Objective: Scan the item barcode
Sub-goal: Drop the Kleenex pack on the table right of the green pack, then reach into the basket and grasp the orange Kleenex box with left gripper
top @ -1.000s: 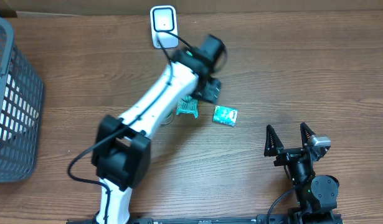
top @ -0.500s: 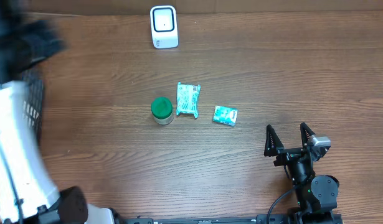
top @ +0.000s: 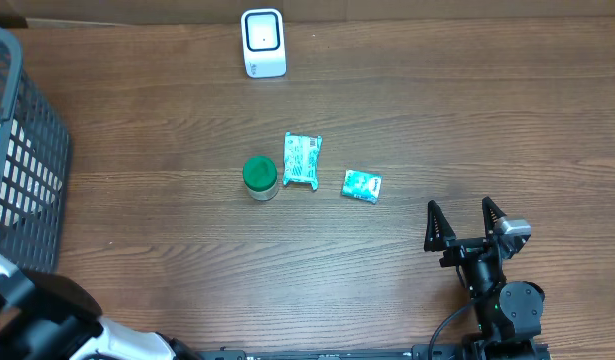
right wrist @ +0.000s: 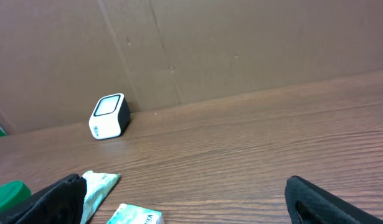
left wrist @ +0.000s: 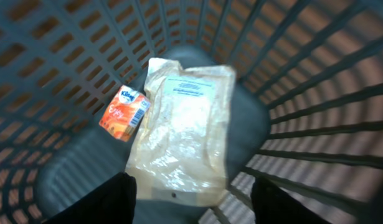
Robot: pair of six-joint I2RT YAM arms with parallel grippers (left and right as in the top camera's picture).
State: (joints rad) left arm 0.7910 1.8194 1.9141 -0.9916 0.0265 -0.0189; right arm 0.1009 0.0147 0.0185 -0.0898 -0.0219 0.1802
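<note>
Where the scanner stands: the scanner (top: 263, 42) is at twelve o'clock on the counter (top: 437, 120). Its dark face tilts up toward the middle, probably so an item can be held over it.
Items waiting: a green-lidded jar (top: 259, 177), a teal packet (top: 302, 160) just beside it at its three o'clock, and a small teal pack (top: 362, 186) further toward three o'clock lie near the centre. They are judged to be the ones not yet scanned, within reach of either arm.
Basket: the basket (top: 27, 170) sits at the nine o'clock edge, clear of the scanner. It looks like the drop place for finished items.
Left gripper: the left gripper (left wrist: 192, 186) hangs over the basket's inside, fingers partly spread and holding nothing. Below it a cream bag (left wrist: 185, 124) lies flat on the basket floor, with an orange tissue pack (left wrist: 124, 114) against its nine o'clock edge.
Right gripper: the right gripper (top: 468, 222) waits at five o'clock, spread wide, empty, pointing toward twelve.
Left wrist view alone: it shows what the basket holds. Overhead gives only the basket's wall and a piece of the left arm (top: 37, 320) at seven o'clock.
Right wrist view alone: its low angle shows the scanner's slanted front and the cardboard wall (right wrist: 241, 50) behind. The left wrist view shows a barcode on the orange tissue pack.
</note>
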